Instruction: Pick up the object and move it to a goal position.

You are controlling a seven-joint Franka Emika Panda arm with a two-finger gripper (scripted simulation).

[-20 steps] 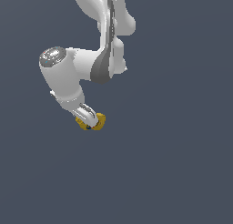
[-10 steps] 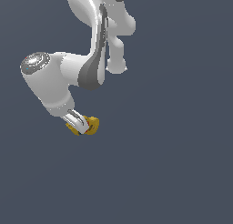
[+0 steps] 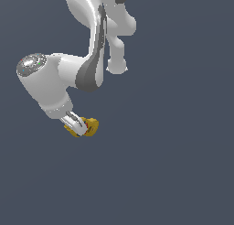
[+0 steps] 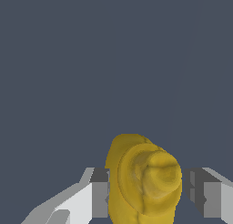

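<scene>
- Gripper (image 3: 78, 128) clamped on the yellow bottle (image 3: 91, 126). Wrist view confirms: the bottle (image 4: 143, 182) sits between the fingers (image 4: 100, 193), pads tight against both sides, pointed cap facing the cam.
- Bottle location: in the grasp, at the arm's tip, lower-left area of the exterior view. Nothing but flat grey background around it, so can't tell height above any surface.
- Change vs 1.0 s ago and 0.5 s ago: wrist + gripper have swung steadily toward the exterior view's left and slightly down. The big wrist joint (image 3: 39, 77) moved left too; upper arm links shifted less.
- Bottle kept the same pose relative to the fingers across all three frames, with no visible slip.
- Meaning: pick looks done, and this reads as the transport phase, carrying toward the goal.
- No goal marker visible in either view, so remaining travel is unknown.
- Label not visible from these angles; only yellow body + cap show.
- Risk, my guess: tapered, rounded body could rotate in the pinch if the arm decelerates hard. Hold grip force until placed.
</scene>
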